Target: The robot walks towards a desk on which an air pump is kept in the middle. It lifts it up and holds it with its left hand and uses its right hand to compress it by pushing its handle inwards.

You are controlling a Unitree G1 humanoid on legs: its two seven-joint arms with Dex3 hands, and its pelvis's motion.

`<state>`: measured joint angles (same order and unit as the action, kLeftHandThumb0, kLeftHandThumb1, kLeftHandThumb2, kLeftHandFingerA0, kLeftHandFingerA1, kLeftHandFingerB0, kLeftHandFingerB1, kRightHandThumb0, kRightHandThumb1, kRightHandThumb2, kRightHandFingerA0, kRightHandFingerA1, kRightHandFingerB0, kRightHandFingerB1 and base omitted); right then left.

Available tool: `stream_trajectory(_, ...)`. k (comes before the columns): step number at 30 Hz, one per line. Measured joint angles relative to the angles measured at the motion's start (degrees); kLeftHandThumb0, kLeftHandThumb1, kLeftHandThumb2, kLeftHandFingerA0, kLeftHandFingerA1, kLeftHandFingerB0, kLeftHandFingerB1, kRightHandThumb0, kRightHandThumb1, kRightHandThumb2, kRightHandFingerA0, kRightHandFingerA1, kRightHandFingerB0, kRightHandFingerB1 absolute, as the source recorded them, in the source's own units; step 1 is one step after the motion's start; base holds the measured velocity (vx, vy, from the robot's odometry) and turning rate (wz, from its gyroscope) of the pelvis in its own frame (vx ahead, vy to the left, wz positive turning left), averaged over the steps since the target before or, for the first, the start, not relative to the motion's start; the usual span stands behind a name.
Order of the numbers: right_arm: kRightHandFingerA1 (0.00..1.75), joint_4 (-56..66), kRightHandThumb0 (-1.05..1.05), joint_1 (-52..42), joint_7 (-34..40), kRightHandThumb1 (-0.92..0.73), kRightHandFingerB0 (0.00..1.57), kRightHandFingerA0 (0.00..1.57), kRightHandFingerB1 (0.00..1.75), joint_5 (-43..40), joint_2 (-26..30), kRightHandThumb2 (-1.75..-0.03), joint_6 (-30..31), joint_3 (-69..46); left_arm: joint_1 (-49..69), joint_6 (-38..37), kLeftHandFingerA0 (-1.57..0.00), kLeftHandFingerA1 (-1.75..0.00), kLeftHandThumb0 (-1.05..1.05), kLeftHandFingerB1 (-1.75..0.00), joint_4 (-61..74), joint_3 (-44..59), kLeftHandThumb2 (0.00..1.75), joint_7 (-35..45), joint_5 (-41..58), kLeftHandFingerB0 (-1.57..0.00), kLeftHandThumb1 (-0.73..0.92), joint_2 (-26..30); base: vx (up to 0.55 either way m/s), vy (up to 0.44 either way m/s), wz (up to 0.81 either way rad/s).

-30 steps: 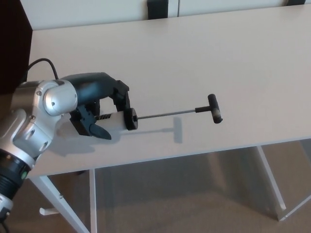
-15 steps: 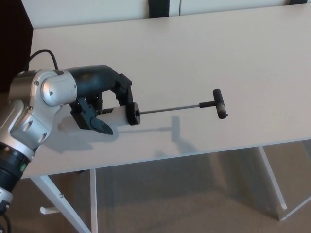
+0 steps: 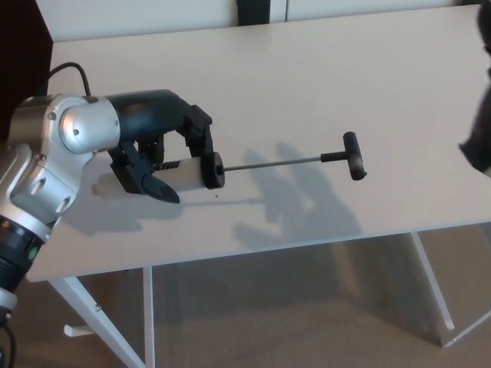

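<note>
The air pump has a white barrel with a black end cap, a thin metal rod pulled far out to the right, and a black T-handle. My left hand is shut on the barrel and holds the pump lying level a little above the desk, casting a shadow below it. At the picture's right edge a dark, blurred part of my right hand comes in, well to the right of the handle and not touching it. Its shadow falls on the desk under the rod.
The pale desk's front edge runs just below the pump, with white legs and floor beneath. A black cable loops behind my left arm. A dark panel stands at the far left.
My left hand has lifted the pump slightly up and to the right. My right hand has come into view at the right edge, and its shadow now lies on the desk.
</note>
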<state>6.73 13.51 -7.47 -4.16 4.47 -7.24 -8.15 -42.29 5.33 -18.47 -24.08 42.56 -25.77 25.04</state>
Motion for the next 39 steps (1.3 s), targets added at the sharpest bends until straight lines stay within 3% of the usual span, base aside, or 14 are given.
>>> stream_trajectory(5, 0.19, -6.9, -0.82, 1.3, 1.9, -0.82, 0.01, 0.0, 0.18, 2.5, 0.0, -1.14, 1.3, 1.7, -0.2, -0.3, -0.9, -1.31, -0.12, -1.29, 0.2, 0.2, 0.78, 0.7, 0.3, -0.74, 0.77, 0.1, 0.0, 0.0, 0.0)
stream_trajectory(6, 0.21, -8.0, -0.77, 1.4, 2.2, -0.8, 0.03, 0.0, 0.21, 2.9, 0.0, -1.13, 1.4, 2.0, -0.2, -0.3, -0.92, -1.43, -0.09, -1.28, 0.2, 0.2, 0.8, 0.9, 0.4, -0.77, 0.76, 0.1, 0.0, 0.0, 0.0)
stream_trajectory(8, 0.21, -10.4, -0.78, 1.4, 2.7, -0.81, 0.01, 0.0, 0.2, 3.4, 0.0, -1.14, 1.7, 2.4, -0.2, -0.3, -0.91, -1.44, -0.07, -1.29, 0.6, 0.2, 0.78, 1.1, 0.4, -0.77, 0.75, 0.1, 0.0, 0.0, 0.0)
stream_trajectory(11, 0.21, -13.5, -0.78, 1.2, 3.3, -0.81, 0.01, 0.0, 0.2, 3.9, 0.0, -1.14, 1.9, 2.8, -0.2, -0.3, -0.91, -1.44, -0.07, -1.29, 1.2, 0.2, 0.78, 1.4, 0.4, -0.77, 0.75, 0.1, 0.0, 0.0, 0.0)
stream_trajectory(12, 0.16, -14.0, -0.88, 1.2, 3.4, -0.85, 0.04, 0.04, 0.13, 4.0, 0.0, -1.14, 1.9, 2.9, -0.2, -0.3, -0.93, -1.46, -0.07, -1.25, 1.4, 0.2, 0.8, 1.5, 0.4, -0.79, 0.76, 0.1, 0.0, 0.0, 0.0)
stream_trajectory(13, 0.14, -14.0, -0.92, 1.2, 3.4, -0.84, 0.05, 0.05, 0.11, 4.0, 0.0, -1.15, 1.9, 2.9, -0.2, -0.3, -0.93, -1.34, -0.09, -1.2, 1.4, 0.2, 0.78, 1.5, 0.4, -0.78, 0.77, 0.1, 0.0, 0.0, 0.0)
stream_trajectory(17, 0.15, -16.1, -0.93, 1.2, 4.0, -0.83, 0.07, 0.07, 0.13, 4.3, 0.0, -1.15, 1.9, 3.0, -0.1, -0.2, -0.91, -1.37, -0.1, -1.23, 1.9, 0.2, 0.75, 1.9, 0.3, -0.77, 0.79, 0.2, 0.0, 0.0, 0.0)
stream_trajectory(22, 0.14, -16.2, -0.95, 1.2, 4.2, -0.82, 0.08, 0.08, 0.14, 4.2, 0.0, -1.15, 1.9, 3.0, 0.0, -0.2, -0.9, -1.37, -0.11, -1.26, 1.9, 0.2, 0.77, 1.9, 0.2, -0.75, 0.78, 0.4, 0.0, 0.0, 0.0)
stream_trajectory(23, 0.12, -16.2, -0.95, 1.2, 4.2, -0.82, 0.06, 0.06, 0.11, 4.2, 0.0, -1.15, 1.9, 3.0, 0.0, -0.2, -0.9, -1.19, -0.08, -1.27, 1.9, 0.2, 0.78, 1.9, 0.2, -0.73, 0.78, 0.4, 0.0, 0.0, 0.0)
stream_trajectory(26, 0.13, -15.4, -0.91, 1.1, 4.2, -0.8, 0.02, 0.01, 0.13, 3.8, -0.4, -1.13, 2.0, 3.0, 0.0, -0.2, -0.94, -1.25, -0.1, -1.27, 2.1, 0.2, 0.77, 1.9, 0.2, -0.77, 0.78, 0.3, 0.0, 0.0, 0.0)
stream_trajectory(29, 0.15, -13.4, -0.86, 0.4, 3.8, -0.79, 0.0, 0.0, 0.15, 2.6, -1.5, -1.13, 2.1, 2.9, 0.0, -0.2, -0.95, -1.2, -0.09, -1.26, 2.1, 0.1, 0.78, 2.0, 0.2, -0.76, 0.78, 0.0, 0.0, 0.0, 0.0)
stream_trajectory(33, 0.18, -10.5, -0.87, -0.3, 2.9, -0.84, 0.07, 0.07, 0.17, 0.7, -2.5, -1.14, 2.6, 2.9, 0.1, -0.2, -0.96, -1.33, -0.13, -1.26, 2.2, -0.1, 0.76, 2.0, 0.1, -0.75, 0.73, -0.1, 0.0, 0.0, 0.0)
stream_trajectory(39, 0.22, -5.5, -0.83, -1.1, 2.2, -0.81, 0.05, 0.06, 0.19, -1.5, -3.9, -1.13, 4.2, 3.2, 0.0, -0.2, -0.93, -1.36, -0.11, -1.27, 2.0, -0.6, 0.77, 2.0, -0.3, -0.75, 0.74, -0.2, 0.0, 0.0, 0.0)
